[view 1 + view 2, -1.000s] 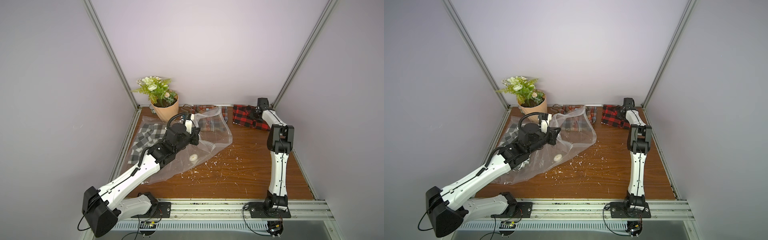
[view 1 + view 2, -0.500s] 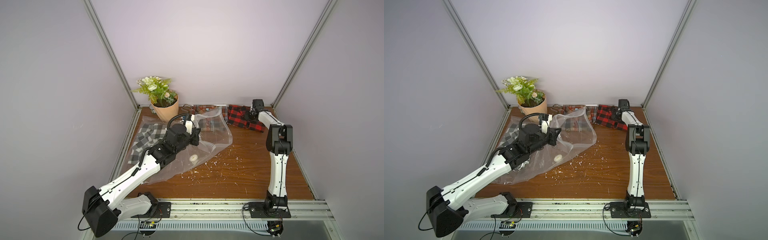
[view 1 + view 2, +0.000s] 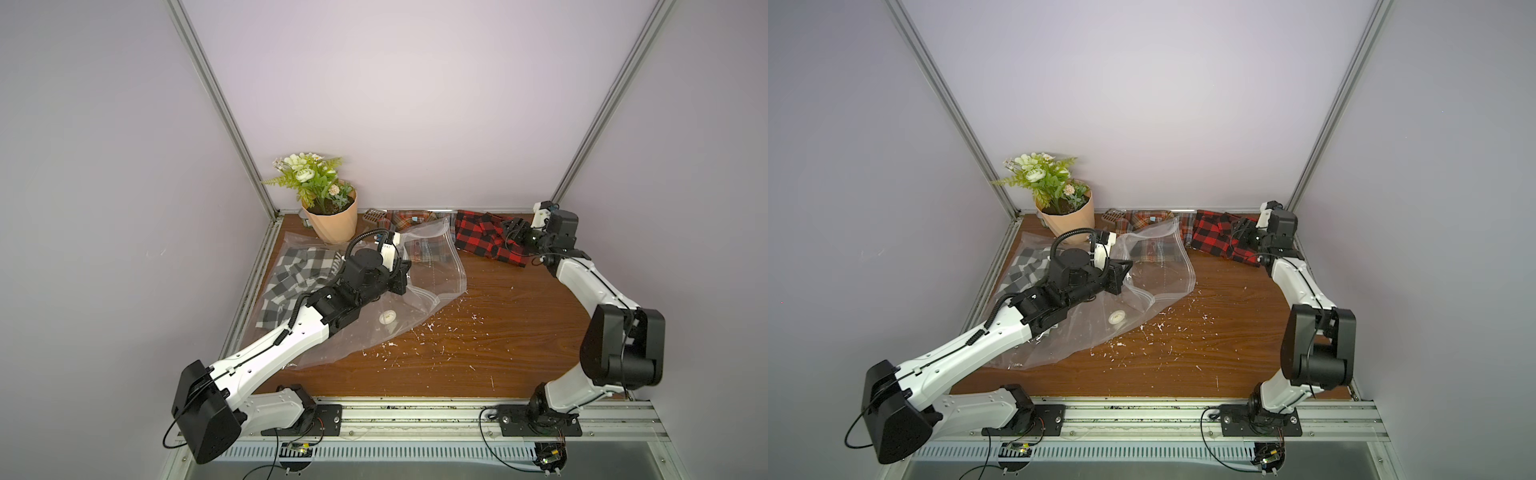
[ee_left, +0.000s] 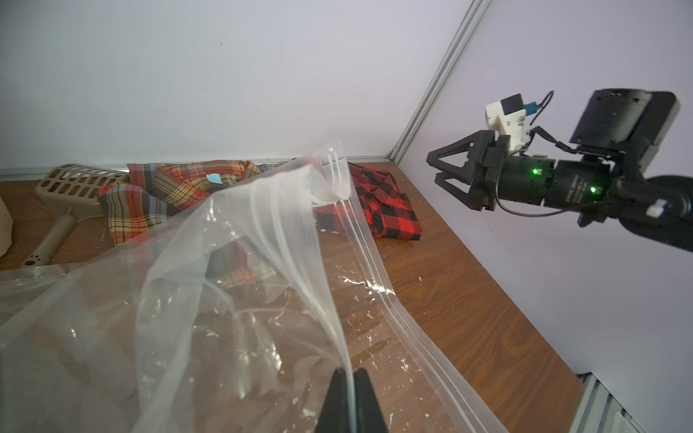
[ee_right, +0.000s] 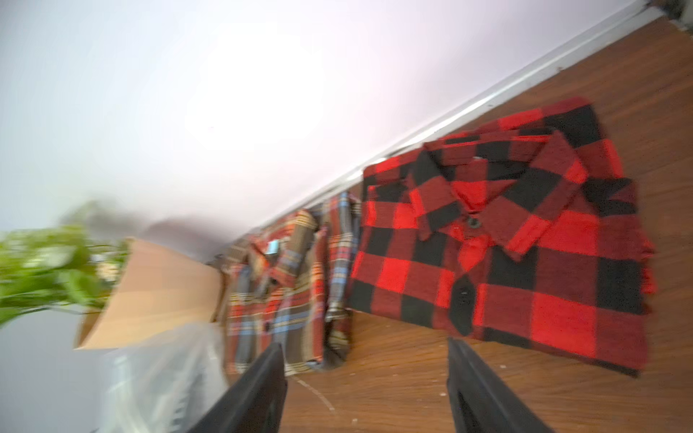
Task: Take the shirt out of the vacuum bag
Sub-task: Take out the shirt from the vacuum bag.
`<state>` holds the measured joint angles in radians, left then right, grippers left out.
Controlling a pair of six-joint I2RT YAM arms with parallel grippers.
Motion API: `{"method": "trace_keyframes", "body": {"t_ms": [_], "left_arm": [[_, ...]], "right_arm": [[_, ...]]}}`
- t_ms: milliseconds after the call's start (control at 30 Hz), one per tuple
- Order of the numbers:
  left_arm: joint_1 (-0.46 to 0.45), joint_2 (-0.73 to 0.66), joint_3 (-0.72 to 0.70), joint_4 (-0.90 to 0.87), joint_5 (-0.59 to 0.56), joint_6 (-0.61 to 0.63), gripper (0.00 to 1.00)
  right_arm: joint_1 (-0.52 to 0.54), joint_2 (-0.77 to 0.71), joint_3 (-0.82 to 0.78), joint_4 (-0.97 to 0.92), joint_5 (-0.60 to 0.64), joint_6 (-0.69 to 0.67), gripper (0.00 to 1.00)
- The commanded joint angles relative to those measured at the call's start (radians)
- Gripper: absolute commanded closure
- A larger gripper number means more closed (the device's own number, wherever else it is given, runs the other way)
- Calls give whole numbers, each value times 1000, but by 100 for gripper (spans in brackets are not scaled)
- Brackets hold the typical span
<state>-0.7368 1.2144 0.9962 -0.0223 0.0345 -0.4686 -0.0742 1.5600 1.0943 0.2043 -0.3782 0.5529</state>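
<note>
Lying beyond the spread right gripper (image 5: 363, 343), the red shirt (image 5: 506, 255) is flanked by a plaid shirt (image 5: 285, 285); the vacuum bag (image 4: 225, 300) is pinched at its edge by the left gripper (image 4: 350, 375).

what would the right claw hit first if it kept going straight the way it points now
Most likely the red and black checked shirt: the open right claw aims at its near edge. Depth is unclear, so it might touch the bare wooden table just short of it first.
</note>
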Motion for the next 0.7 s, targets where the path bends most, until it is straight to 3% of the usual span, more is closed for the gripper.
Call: {"method": "trace_keyframes", "body": {"t_ms": [0,133,267,667], "left_arm": [[-21,20,32,56,23,-16,100],[-59,41,35,57,10,-13,100],[-80,48,22,71,9,-25,100],[-208,140,86,73,-46,-21,100]], "right_arm": [[34,1,-195,282,-214,220,29],[39,-60,-385,560,-298,386,29],[47,-166,-509,651,-319,441,29],[108,-454,-664,639,-390,472,29]]}}
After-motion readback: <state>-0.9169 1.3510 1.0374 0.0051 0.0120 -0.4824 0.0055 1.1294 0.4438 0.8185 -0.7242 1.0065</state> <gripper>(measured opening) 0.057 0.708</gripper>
